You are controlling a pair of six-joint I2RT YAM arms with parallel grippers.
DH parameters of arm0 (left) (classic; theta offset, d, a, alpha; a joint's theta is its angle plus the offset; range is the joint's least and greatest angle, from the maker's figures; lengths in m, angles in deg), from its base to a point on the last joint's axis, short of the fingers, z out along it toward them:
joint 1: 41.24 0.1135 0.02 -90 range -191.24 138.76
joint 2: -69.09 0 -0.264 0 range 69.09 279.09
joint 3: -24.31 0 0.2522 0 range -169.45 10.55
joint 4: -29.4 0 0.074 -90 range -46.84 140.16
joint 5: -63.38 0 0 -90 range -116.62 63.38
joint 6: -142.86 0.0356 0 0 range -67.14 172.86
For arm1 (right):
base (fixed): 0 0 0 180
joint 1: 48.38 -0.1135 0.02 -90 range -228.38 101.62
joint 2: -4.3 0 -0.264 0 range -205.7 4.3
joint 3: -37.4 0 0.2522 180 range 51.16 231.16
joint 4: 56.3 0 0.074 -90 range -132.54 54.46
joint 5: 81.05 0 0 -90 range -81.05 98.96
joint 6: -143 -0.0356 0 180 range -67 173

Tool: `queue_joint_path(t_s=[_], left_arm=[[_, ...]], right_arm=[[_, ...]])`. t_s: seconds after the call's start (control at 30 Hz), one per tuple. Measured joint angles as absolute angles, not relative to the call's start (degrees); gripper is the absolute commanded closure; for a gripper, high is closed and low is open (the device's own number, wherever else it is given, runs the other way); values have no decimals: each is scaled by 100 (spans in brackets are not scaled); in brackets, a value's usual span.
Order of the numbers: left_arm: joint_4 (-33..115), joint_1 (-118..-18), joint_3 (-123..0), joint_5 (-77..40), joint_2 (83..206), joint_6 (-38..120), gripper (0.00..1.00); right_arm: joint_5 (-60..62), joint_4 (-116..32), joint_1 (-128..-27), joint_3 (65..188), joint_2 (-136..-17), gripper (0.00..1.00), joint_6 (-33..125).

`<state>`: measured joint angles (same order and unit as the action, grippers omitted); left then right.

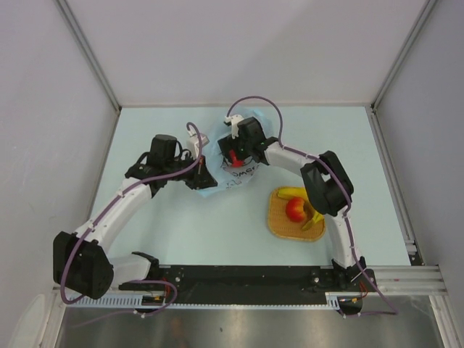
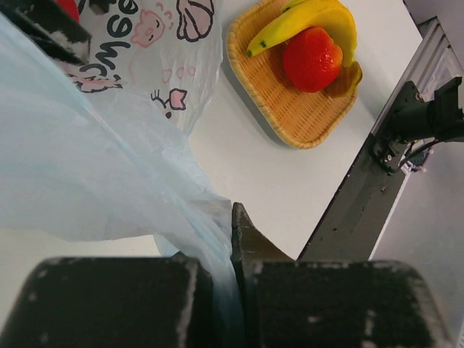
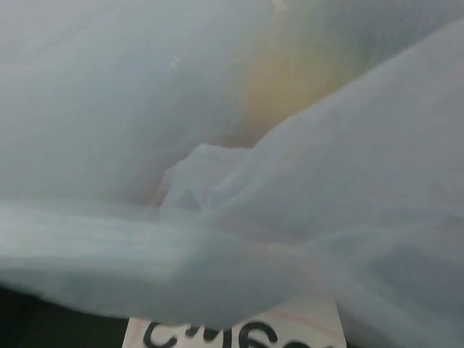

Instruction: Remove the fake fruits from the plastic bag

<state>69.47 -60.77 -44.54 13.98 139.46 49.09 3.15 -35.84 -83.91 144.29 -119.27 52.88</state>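
The light-blue plastic bag point(image 1: 243, 172) lies at mid-table; its cartoon print shows in the left wrist view point(image 2: 109, 123). My left gripper point(image 1: 202, 178) is shut on the bag's near-left edge, with film pinched between its jaws point(image 2: 235, 239). My right gripper point(image 1: 233, 159) points down into the bag's mouth, with something red point(image 1: 234, 157) at its tip. In the right wrist view, bag film point(image 3: 232, 181) hides the fingers and a yellow-orange blur point(image 3: 283, 80) shows through it. A yellow banana point(image 1: 291, 193) and a red fruit point(image 1: 295, 209) lie in the basket.
The woven orange-yellow basket point(image 1: 284, 226) sits right of the bag, near the right arm's elbow; it also shows in the left wrist view point(image 2: 290, 116) with the banana point(image 2: 304, 18) and the red fruit point(image 2: 312, 58). A black rail point(image 1: 246, 277) runs along the near edge.
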Motion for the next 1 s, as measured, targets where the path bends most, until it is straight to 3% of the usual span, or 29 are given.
queue_joint_path(t_s=[0.07,0.13,0.23,0.33,0.4,0.63,1.0], left_arm=[[6947,-6077,-4454,1411,13950,4883,100],[6945,-6077,-4454,1413,13970,4881,100],[6947,-6077,-4458,1411,14040,4881,100],[6943,-6077,-4465,1411,14123,4883,100],[6929,-6077,-4465,1411,14158,4881,100],[6892,-6077,-4592,1365,14289,4900,100],[6742,-6072,-4718,1155,14553,4931,100]], right_arm=[[392,-3580,-8422,14603,-12200,2,5288],[470,-3580,-8437,14706,-12404,11,5292],[588,-3516,-8457,14721,-12541,14,5393],[634,-3420,-8457,14721,-12511,35,5511],[577,-3309,-8452,14721,-12419,42,5653],[193,-2629,-8465,14553,-11320,43,6413],[-448,-1702,-8666,12619,-7995,45,8123]])
